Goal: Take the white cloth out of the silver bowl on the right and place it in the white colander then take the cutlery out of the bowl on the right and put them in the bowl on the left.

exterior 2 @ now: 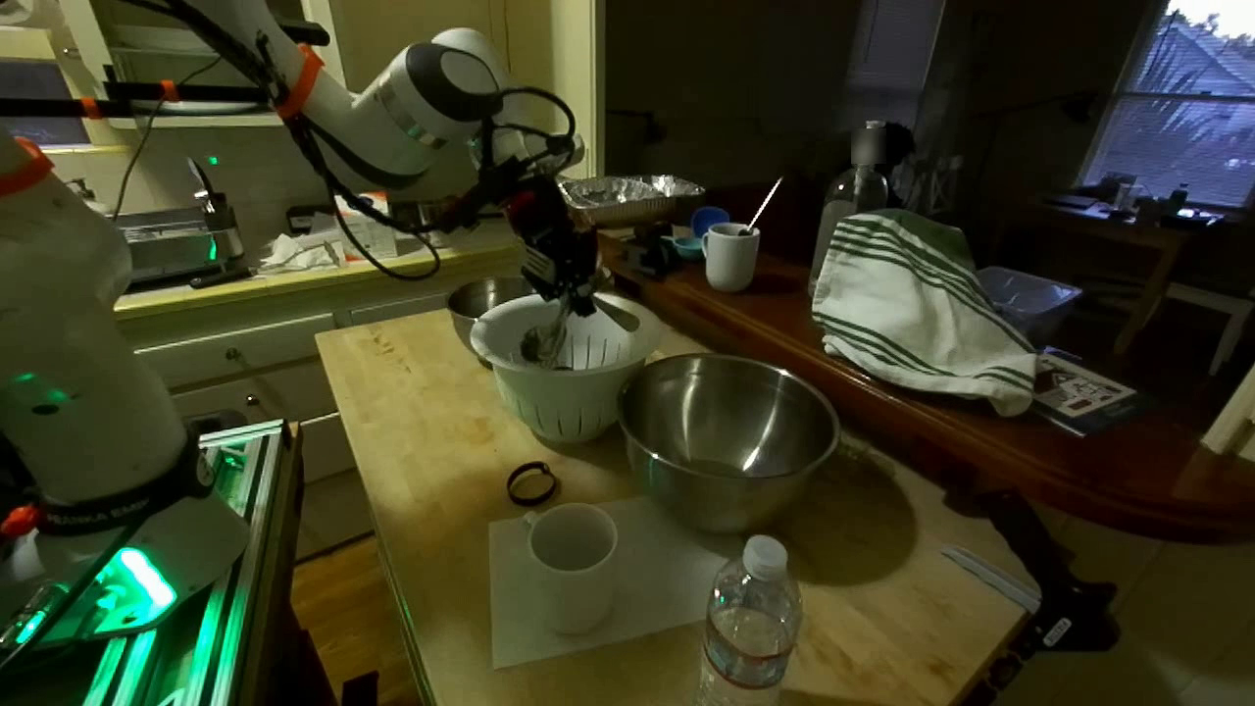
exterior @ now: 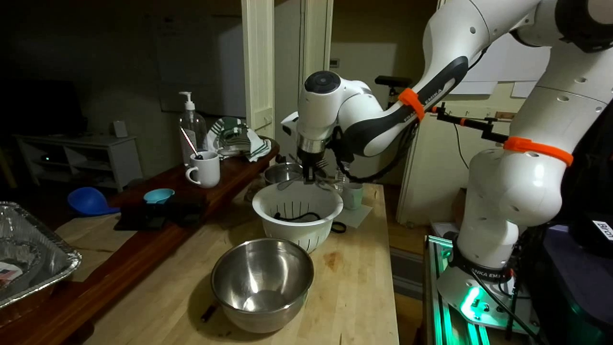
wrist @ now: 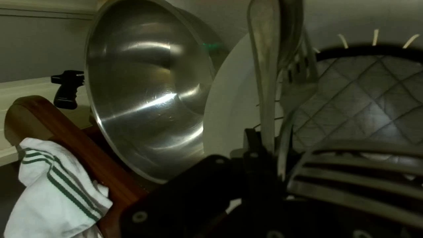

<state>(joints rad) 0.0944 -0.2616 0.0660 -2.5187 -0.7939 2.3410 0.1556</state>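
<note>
My gripper (exterior: 309, 176) is shut on several pieces of metal cutlery (wrist: 266, 72) and holds them above the white colander (exterior: 292, 235). The gripper (exterior 2: 574, 294) and colander (exterior 2: 564, 407) also show in an exterior view, with the cutlery fanned out around the fingers (wrist: 269, 148). Fork tines fill the lower right of the wrist view. A quilted greyish cloth (wrist: 350, 99) with a black edge lies inside the colander (wrist: 228, 115). One silver bowl (exterior 2: 726, 412) stands beside the colander; its inside (wrist: 145, 99) looks empty. The second silver bowl (exterior: 263, 282) stands on the colander's opposite side, also empty.
A white mug (exterior 2: 574, 569) on paper, a water bottle (exterior 2: 753, 628) and a black ring (exterior 2: 531, 482) are on the table. A wooden ledge beside the table holds a striped towel (exterior 2: 912, 304), a white mug (exterior 2: 730, 260) and a foil tray (exterior: 38, 254).
</note>
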